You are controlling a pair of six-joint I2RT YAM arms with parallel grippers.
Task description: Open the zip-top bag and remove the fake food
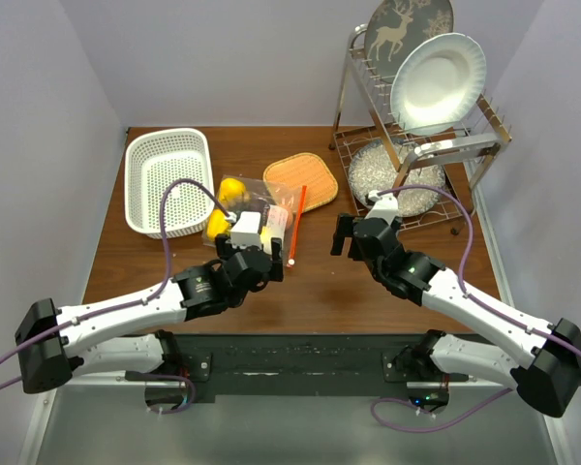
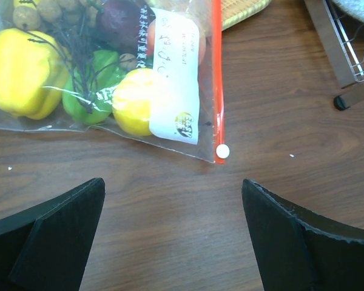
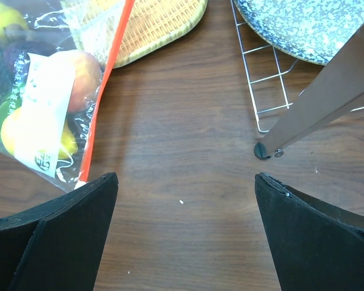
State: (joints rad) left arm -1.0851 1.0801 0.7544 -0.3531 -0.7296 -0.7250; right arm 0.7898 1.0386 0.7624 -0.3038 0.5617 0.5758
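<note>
clear zip-top bag (image 2: 109,66), white lattice basket (image 1: 174,160)

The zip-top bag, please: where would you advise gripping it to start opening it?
Pinch the white slider ending the orange-red zipper strip, from the near side. It sits at the near corner of the flat zip-top bag, ahead of the open left pincer.
</note>
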